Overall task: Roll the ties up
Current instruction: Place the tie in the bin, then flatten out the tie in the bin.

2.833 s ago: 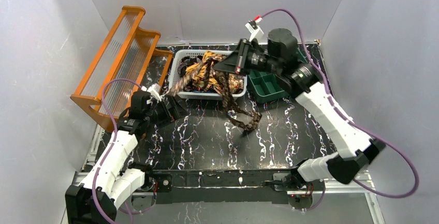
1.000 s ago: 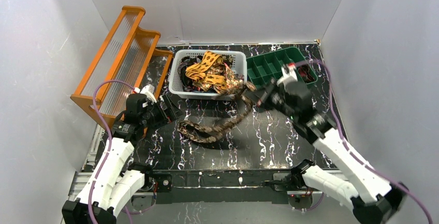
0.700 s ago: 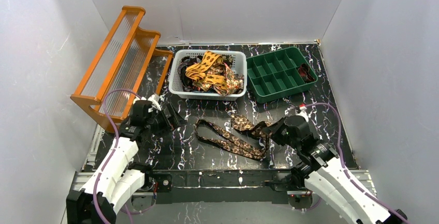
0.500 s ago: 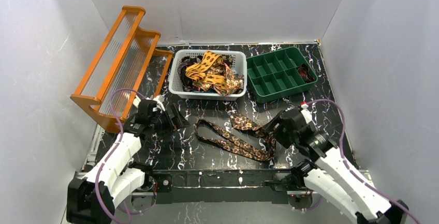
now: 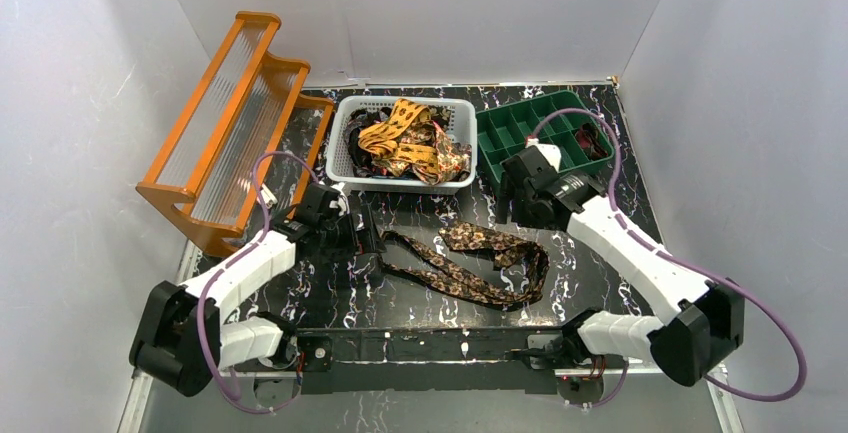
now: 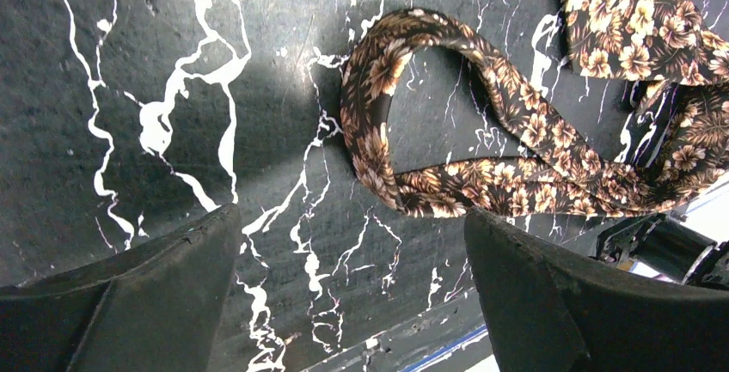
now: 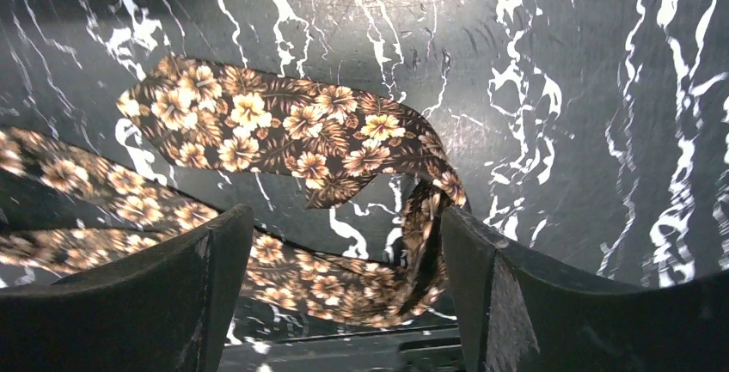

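One tie (image 5: 465, 263) has just come out of the white basket (image 5: 340, 143) at 12 o'clock. A second ago the right end effector (image 5: 522, 208) was pinching it and dragging it toward the near edge. It has since let go and pulled back toward 2 o'clock, near the green compartment tray (image 5: 500, 133). Its wrist view shows the fingers spread with nothing between them, hanging above the tie's broad end (image 7: 284, 131). The tie now lies loose on the black marbled tabletop (image 5: 600, 283), from the centre toward 6 o'clock. It is doubled into a long flattened loop rather than laid straight. Meanwhile the left end effector (image 5: 352, 238) has swung in from 9 o'clock, its fingers also spread wide and gripping nothing. It sits just short of the bend in the narrow part (image 6: 378, 106). More ties (image 5: 405, 143) are heaped in the basket. For the task, the fetch looks finished and no rolling has begun. The fold probably needs straightening, or one end must be caught, before a roll can start.
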`<state>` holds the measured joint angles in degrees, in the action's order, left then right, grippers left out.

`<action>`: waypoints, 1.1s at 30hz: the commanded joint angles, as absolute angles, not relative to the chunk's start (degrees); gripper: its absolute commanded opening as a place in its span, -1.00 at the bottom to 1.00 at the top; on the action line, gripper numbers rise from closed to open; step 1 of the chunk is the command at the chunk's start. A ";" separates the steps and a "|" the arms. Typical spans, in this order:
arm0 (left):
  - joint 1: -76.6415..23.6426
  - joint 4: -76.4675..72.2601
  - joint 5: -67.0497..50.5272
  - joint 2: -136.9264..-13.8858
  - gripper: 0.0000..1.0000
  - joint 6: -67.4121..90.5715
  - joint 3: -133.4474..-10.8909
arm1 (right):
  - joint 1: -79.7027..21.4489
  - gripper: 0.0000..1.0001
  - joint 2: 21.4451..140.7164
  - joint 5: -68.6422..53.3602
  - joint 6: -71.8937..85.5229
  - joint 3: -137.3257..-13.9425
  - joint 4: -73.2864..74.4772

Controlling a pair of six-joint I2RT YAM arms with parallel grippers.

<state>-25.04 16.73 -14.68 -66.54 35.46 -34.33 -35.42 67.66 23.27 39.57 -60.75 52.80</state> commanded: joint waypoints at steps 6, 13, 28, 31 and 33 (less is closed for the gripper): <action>-25.99 16.67 -15.08 -72.46 0.97 29.53 -40.09 | -35.36 0.76 83.03 12.74 14.55 -69.78 57.95; -27.53 16.24 -18.09 -76.94 0.97 25.85 -41.13 | -35.53 0.76 88.90 5.78 0.59 -72.68 58.80; -30.32 16.41 -8.51 -77.15 -0.35 27.34 -38.23 | -34.22 0.94 76.95 2.56 -33.43 -52.87 43.78; -30.32 17.97 -5.64 -72.71 -0.50 29.00 -36.62 | -34.03 0.89 77.76 1.98 -36.88 -49.77 41.02; -30.24 18.74 -5.12 -69.90 -0.55 29.87 -35.80 | -33.82 0.85 78.05 0.43 -38.94 -48.44 39.33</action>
<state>-30.17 16.01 -9.65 -75.92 27.90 -37.23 -34.28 77.62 3.42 -31.18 -50.83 43.48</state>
